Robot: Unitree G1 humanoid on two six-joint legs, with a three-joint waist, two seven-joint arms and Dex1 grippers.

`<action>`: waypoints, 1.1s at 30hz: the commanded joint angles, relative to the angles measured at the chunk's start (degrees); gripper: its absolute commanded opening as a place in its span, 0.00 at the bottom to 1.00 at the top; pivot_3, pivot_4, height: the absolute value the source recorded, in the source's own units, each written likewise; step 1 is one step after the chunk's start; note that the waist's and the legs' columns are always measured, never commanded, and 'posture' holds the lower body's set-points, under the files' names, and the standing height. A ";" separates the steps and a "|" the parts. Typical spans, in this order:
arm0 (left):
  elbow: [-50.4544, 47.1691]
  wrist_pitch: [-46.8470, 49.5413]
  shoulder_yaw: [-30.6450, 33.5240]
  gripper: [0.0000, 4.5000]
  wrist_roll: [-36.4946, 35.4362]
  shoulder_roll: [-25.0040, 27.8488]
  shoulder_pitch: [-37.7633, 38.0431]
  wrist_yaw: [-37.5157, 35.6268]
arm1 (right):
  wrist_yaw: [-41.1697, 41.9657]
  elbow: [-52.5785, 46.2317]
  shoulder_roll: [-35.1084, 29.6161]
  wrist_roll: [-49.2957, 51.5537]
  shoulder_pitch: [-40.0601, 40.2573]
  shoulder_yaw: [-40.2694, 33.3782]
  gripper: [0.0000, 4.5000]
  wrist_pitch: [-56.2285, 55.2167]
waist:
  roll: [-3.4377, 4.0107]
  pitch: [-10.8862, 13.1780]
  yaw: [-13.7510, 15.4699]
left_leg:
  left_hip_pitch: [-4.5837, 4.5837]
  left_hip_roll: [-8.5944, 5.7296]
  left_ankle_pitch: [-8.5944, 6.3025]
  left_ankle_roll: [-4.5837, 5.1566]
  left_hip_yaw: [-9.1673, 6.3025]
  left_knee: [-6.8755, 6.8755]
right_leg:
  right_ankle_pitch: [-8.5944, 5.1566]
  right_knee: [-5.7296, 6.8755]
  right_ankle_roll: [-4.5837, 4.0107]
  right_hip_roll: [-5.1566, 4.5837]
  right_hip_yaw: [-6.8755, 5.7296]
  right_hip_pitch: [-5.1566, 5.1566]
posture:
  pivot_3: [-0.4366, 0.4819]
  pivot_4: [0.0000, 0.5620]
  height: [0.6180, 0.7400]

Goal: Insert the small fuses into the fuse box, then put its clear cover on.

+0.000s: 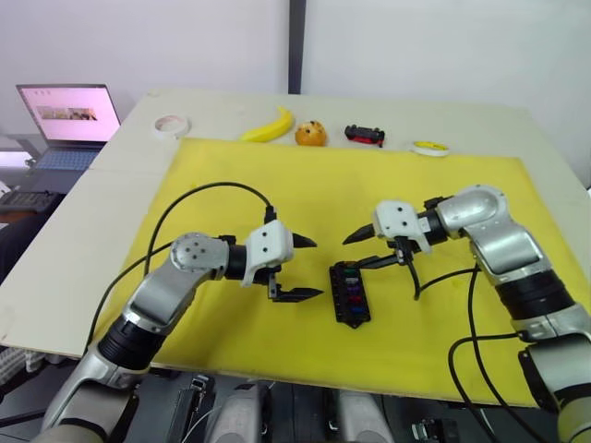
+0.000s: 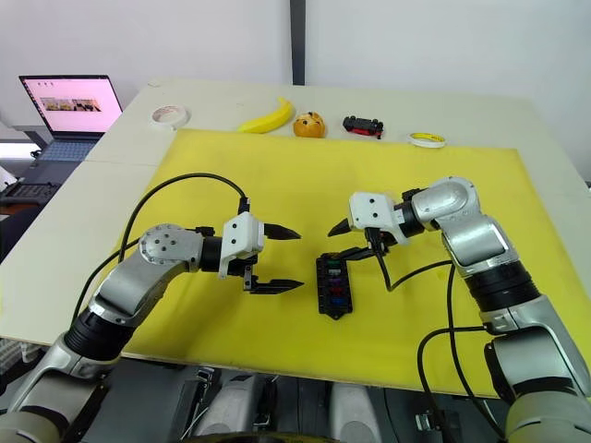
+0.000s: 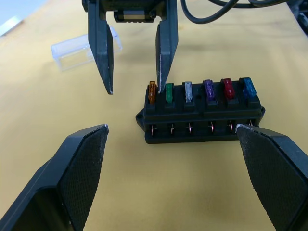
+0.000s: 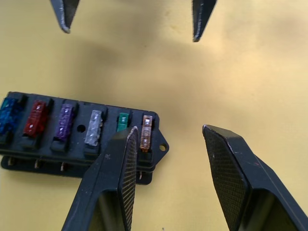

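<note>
Fuses [image 3: 199,91] all six seated in fuse box [image 1: 351,293], near centre of yellow mat [image 1: 305,185]; order orange, green, grey, purple, red, blue. Clear cover [image 3: 79,52] lies on mat beyond right gripper in left wrist view, apart from box. Cover likely light, thin, rigid, slippery; best pinched across long edges. Left gripper [image 1: 303,269] hovers left of box, fingers wide, empty. Right gripper [image 1: 365,249] hovers at box's far end, arm bent inward, fingers spread, empty.
</note>
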 commanded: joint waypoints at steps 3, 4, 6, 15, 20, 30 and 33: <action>-0.49 -1.34 1.10 1.00 0.19 -0.01 0.04 -0.06 | 2.45 -1.53 -1.52 2.23 -1.39 -2.09 0.51 0.98 | 0.00 0.00 0.00 | 0.00 0.00 0.00 -0.01 0.00 0.00 | 0.00 0.00 0.00 0.00 0.00 0.00 | 0.48 0.27 1.00; -0.37 -1.41 1.10 1.00 0.22 -0.03 -0.03 -0.08 | 2.53 -1.83 -1.59 2.72 -1.37 -2.44 0.51 1.64 | 0.00 0.00 0.01 | 0.00 0.00 0.00 0.00 0.00 0.00 | 0.00 0.00 0.00 0.00 0.00 0.00 | 0.48 0.27 1.00; -0.11 -1.58 1.11 1.00 0.28 -0.05 -0.18 -0.15 | 2.46 -2.44 -1.71 3.87 -1.32 -3.21 0.51 3.00 | 0.00 0.00 0.01 | 0.00 0.00 0.00 -0.01 0.00 0.00 | 0.00 0.00 0.00 -0.01 0.00 0.00 | 0.48 0.27 1.00; 1.48 -2.70 0.83 1.00 -0.51 -1.23 -0.79 -1.32 | -1.84 -6.41 1.24 12.53 7.05 -9.62 0.21 9.12 | -0.02 -0.01 0.12 | 0.00 0.00 -0.01 0.02 -0.01 0.01 | 0.00 0.00 0.00 -0.04 0.00 0.01 | 0.48 0.27 1.00; 3.11 -3.34 0.72 1.00 -1.03 -2.60 -1.90 -3.02 | -5.47 -4.22 3.65 12.94 9.90 -11.13 0.01 7.70 | -0.01 -0.01 0.00 | 0.00 0.00 -0.01 0.01 -0.01 0.01 | 0.00 0.03 0.00 -0.02 0.00 0.00 | 0.48 0.27 1.00; 5.60 -3.88 0.42 1.00 -1.25 -4.28 -3.81 -6.60 | -7.07 -4.47 3.86 13.81 12.32 -11.63 0.01 7.85 | 0.00 -0.02 0.00 | 0.01 0.00 -0.01 0.01 -0.01 0.01 | 0.00 0.03 0.00 0.02 0.00 0.00 | 0.48 0.27 1.00; 6.23 -4.30 0.28 1.00 -0.47 -4.59 -4.03 -6.79 | -7.18 -4.66 3.76 13.91 12.47 -11.61 0.01 7.97 | 0.00 -0.02 0.02 | 0.01 0.00 -0.01 0.02 -0.01 0.01 | 0.00 0.04 0.00 0.03 0.00 0.00 | 0.48 0.27 1.00</action>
